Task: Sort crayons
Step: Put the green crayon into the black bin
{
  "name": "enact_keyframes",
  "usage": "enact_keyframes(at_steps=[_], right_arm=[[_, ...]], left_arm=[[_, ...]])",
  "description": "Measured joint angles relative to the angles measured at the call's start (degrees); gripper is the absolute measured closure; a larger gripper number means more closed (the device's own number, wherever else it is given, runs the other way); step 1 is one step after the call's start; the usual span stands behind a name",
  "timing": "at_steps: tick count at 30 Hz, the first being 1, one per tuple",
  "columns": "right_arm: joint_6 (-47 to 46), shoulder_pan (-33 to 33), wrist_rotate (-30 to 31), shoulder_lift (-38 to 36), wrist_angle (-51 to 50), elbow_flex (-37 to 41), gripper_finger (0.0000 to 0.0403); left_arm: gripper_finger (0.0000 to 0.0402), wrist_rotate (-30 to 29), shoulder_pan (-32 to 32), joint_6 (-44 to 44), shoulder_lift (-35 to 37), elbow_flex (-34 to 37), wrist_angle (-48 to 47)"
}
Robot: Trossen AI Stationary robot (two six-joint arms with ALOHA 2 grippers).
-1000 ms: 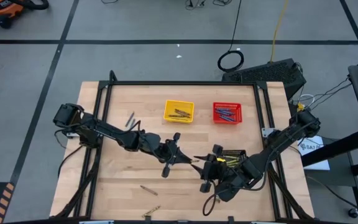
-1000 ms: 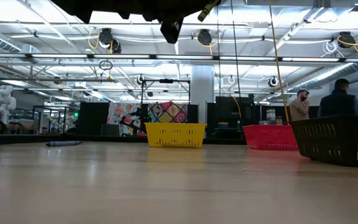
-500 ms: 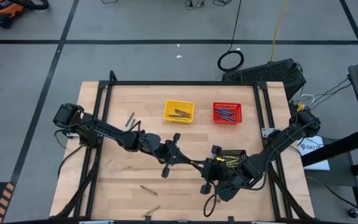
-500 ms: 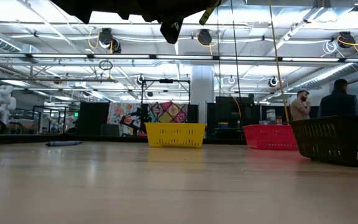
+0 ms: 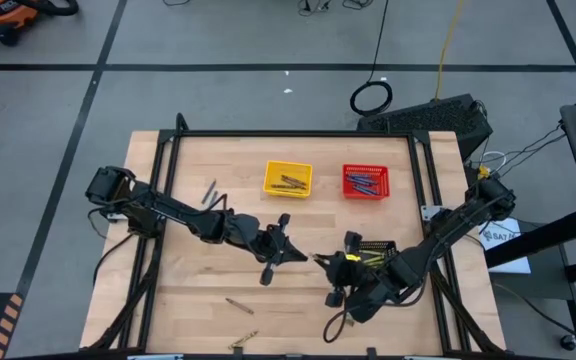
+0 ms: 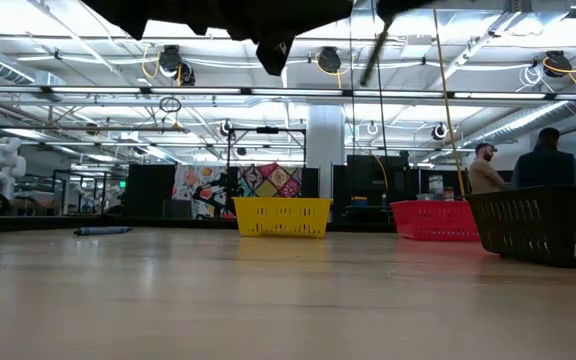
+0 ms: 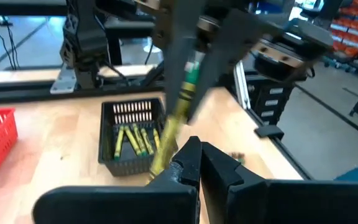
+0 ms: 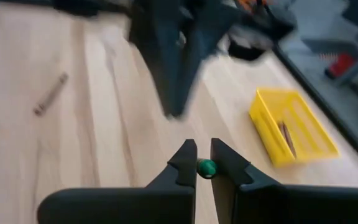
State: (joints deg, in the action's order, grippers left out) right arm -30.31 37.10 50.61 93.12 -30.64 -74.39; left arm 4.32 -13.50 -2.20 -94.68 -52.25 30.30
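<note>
Handover done: right gripper (image 8: 202, 167) has clamped the yellow crayon (image 7: 174, 117), left gripper (image 7: 194, 163) lets go, nearly closed, black basket (image 7: 132, 138) next.

Left tool (image 5: 298, 256) and right tool (image 5: 325, 262) meet tip to tip mid-bench; right tool's fingers pinch closed.

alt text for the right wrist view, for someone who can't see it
The right gripper is shut on a green-tipped crayon above the wooden table. The left gripper hangs just ahead, a yellow basket sits beyond, and a brown crayon lies loose.
</note>
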Motion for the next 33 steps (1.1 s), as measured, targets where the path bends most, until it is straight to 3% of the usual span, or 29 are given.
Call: enact_keyframes(at_steps=[7, 13, 33], right_arm=[[-17.17, 0.0, -6.81, 0.0, -16.62, 0.0, 0.0399], [-26.54, 0.0, -13.57, 0.0, -26.98, 0.0, 0.0399], [-36.11, -1.18, -38.71, 0.0, -42.48, 2.13, 0.0399]], left_arm=[[0.0391, 1.25, 0.0, -0.09, -0.01, 0.0, -3.93], [0.039, 1.25, 0.02, -0.35, 0.01, 0.0, -6.2], [0.039, 1.27, 0.14, -3.43, 0.19, 0.0, -23.3]])
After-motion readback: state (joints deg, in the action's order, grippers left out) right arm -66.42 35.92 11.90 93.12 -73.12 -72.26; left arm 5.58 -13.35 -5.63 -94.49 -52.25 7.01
